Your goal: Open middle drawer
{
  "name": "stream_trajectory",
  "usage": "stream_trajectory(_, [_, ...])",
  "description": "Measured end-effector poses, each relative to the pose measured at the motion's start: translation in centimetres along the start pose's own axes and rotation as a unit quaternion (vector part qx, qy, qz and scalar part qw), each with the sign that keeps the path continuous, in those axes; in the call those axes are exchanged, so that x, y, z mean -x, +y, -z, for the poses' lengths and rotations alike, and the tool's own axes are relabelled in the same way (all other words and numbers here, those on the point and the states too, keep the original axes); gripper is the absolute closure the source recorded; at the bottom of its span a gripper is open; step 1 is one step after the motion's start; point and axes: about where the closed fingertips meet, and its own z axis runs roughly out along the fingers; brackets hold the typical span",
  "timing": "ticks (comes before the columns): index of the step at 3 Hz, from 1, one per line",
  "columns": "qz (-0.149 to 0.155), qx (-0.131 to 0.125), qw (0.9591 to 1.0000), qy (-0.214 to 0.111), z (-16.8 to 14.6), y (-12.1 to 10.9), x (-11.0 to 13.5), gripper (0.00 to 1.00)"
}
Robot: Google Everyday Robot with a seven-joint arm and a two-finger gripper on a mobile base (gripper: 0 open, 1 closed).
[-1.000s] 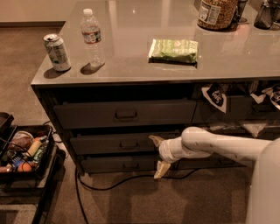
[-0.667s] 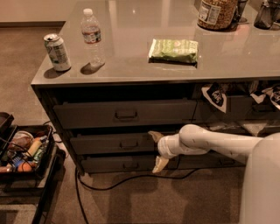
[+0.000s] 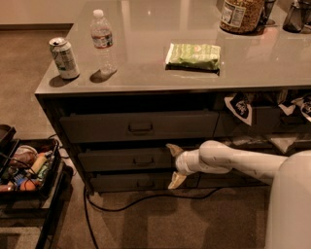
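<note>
The middle drawer (image 3: pixel 126 159) is a wide dark-grey low front with a small central bar handle (image 3: pixel 144 161), second of three stacked under the grey counter (image 3: pixel 252 68). It looks closed or barely out. My gripper (image 3: pixel 173 165) sits at the drawer's right end, just right of the handle, with its two tan fingers (image 3: pixel 174 149) spread apart, one up and one down. It holds nothing. My white arm (image 3: pixel 233 160) reaches in from the right.
The top drawer (image 3: pixel 141 126) and bottom drawer (image 3: pixel 138 184) sit above and below. On the counter stand a soda can (image 3: pixel 64 58), a water bottle (image 3: pixel 103 41), a green snack bag (image 3: pixel 193 56) and a jar (image 3: pixel 241 14). A cart (image 3: pixel 26 170) of items stands left; a cable (image 3: pixel 146 199) crosses the floor.
My gripper has shifted slightly toward the drawer fronts. The drawers have not visibly moved.
</note>
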Motion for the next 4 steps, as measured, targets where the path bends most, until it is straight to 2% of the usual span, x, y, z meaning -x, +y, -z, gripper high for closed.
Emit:
stream_trajectory(1, [0.006, 0.006, 0.9999, 0.006, -0.5, 0.2, -0.2, 0.00])
stream_trajectory(2, [0.015, 0.012, 0.9998, 0.002, -2.3, -0.6, -0.3, 0.00])
stream_trajectory(3, [0.045, -0.005, 0.9988, 0.020, -4.3, -5.5, -0.9, 0.00])
stream_trajectory(4, [0.043, -0.003, 0.9989, 0.020, -4.4, -5.3, -0.9, 0.00])
